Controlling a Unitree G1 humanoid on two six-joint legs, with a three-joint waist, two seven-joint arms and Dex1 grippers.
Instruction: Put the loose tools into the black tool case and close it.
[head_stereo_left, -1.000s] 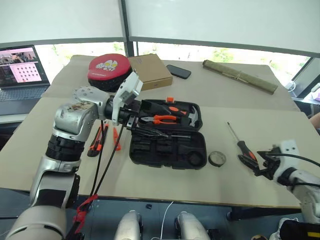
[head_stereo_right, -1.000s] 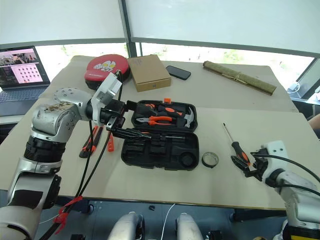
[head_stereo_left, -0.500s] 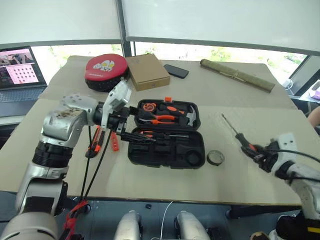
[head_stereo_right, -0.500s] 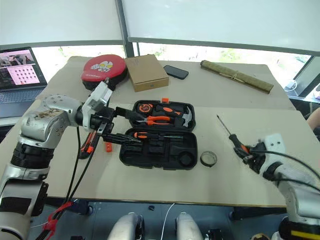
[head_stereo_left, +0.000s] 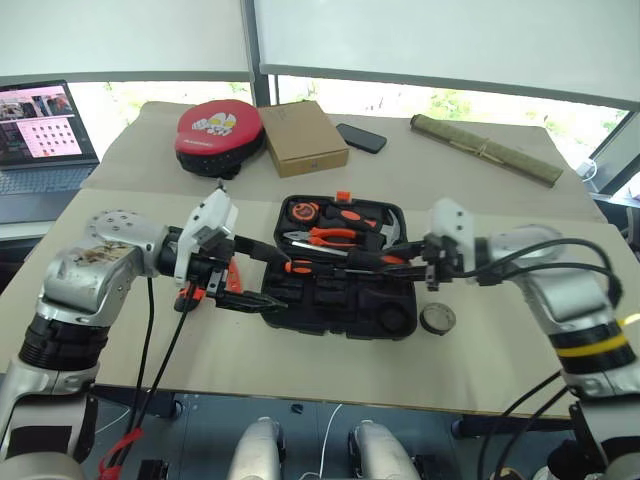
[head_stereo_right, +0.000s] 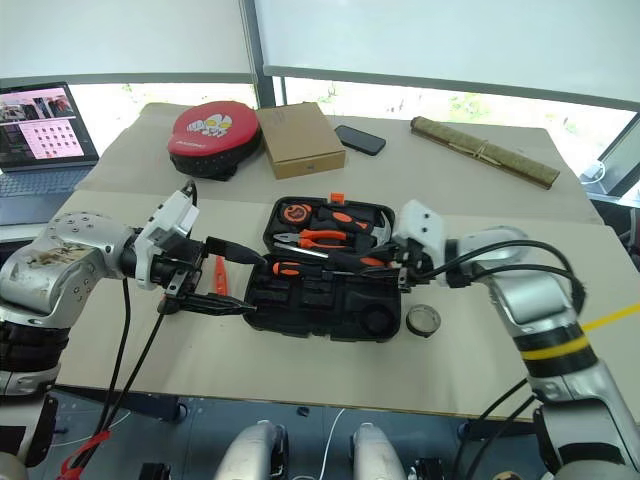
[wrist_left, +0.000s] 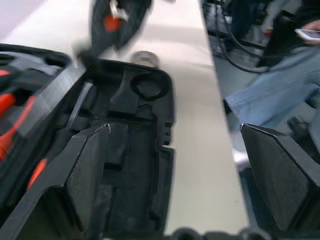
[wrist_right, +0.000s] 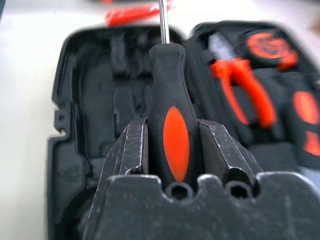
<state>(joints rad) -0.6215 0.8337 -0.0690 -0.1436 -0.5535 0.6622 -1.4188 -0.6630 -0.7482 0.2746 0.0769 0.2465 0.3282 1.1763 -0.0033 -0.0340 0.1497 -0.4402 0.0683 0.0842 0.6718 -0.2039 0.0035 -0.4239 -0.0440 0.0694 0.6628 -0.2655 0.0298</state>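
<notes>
The black tool case (head_stereo_left: 330, 310) lies open at mid-table, with a screwdriver (head_stereo_right: 287, 268) in its near half by the hinge. My right gripper (head_stereo_left: 415, 262) is shut on a second screwdriver (wrist_right: 172, 125) by its orange-and-black handle. It holds it over the case's right side, shaft pointing left across the case. My left gripper (head_stereo_right: 243, 282) stands open at the case's left edge, nothing between its fingers. A slim orange tester pen (head_stereo_right: 218, 275) and the utility knife (head_stereo_left: 188, 296) lie left of the case, partly behind my left hand. The dark tape roll (head_stereo_left: 437, 318) sits right of the case.
Pliers (head_stereo_left: 325, 238), a hammer and a tape measure fill the case's far half. Behind it are a red-and-black pad (head_stereo_left: 217, 128), a cardboard box (head_stereo_left: 303, 137), a phone (head_stereo_left: 361, 138) and a rolled mat (head_stereo_left: 482, 150). A laptop (head_stereo_left: 40, 130) stands far left. A person's leg (wrist_left: 270, 95) is beyond the table's right edge.
My right gripper closed on the screwdriver at the table's right, lifted it and swung it left over the case. My left gripper drew back left to the case's edge. The camera shifted.
</notes>
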